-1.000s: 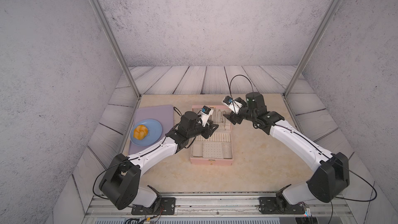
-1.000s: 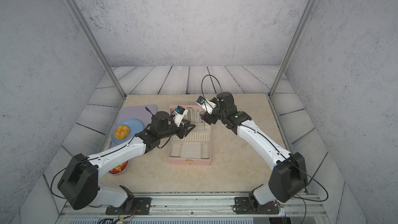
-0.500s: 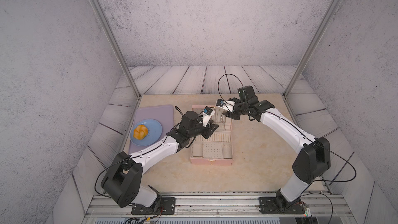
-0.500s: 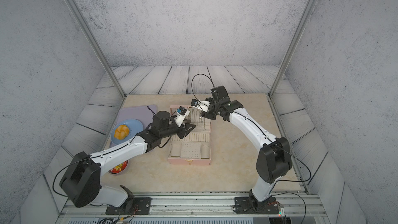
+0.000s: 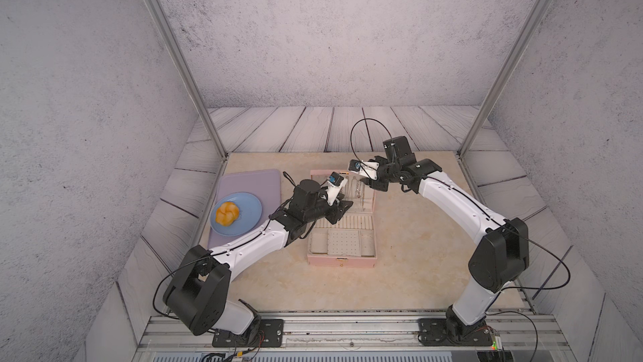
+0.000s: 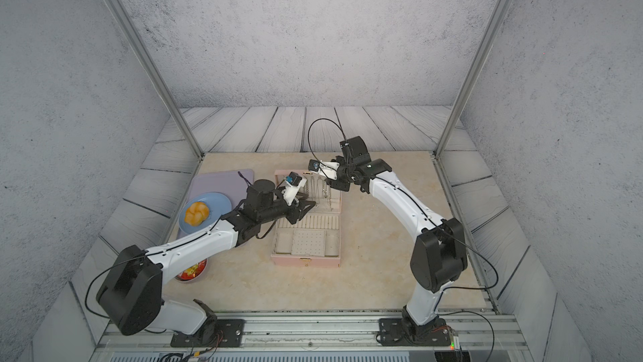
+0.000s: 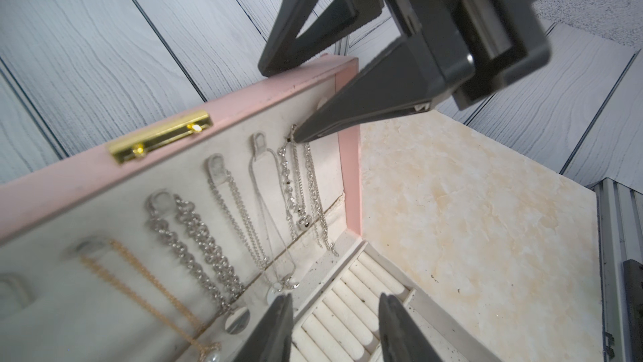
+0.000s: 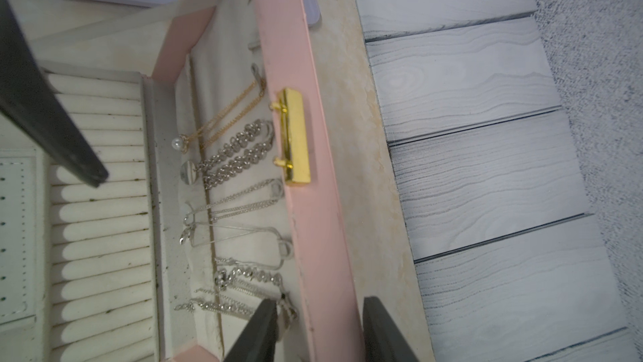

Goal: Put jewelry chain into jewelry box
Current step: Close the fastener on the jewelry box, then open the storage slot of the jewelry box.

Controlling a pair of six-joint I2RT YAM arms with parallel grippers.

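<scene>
Chain is seen hanging inside the box lid, its top at the right gripper, whose half-open jaws are set astride the rim. Left gripper is held open, empty. The chain could be dragged off, or the lid tipped, by further closing.

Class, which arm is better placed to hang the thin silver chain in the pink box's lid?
Right: the right gripper straddles the pale pink lid, a fingertip at the thin silver chain; the left gripper hangs open over cream ring rolls.
</scene>
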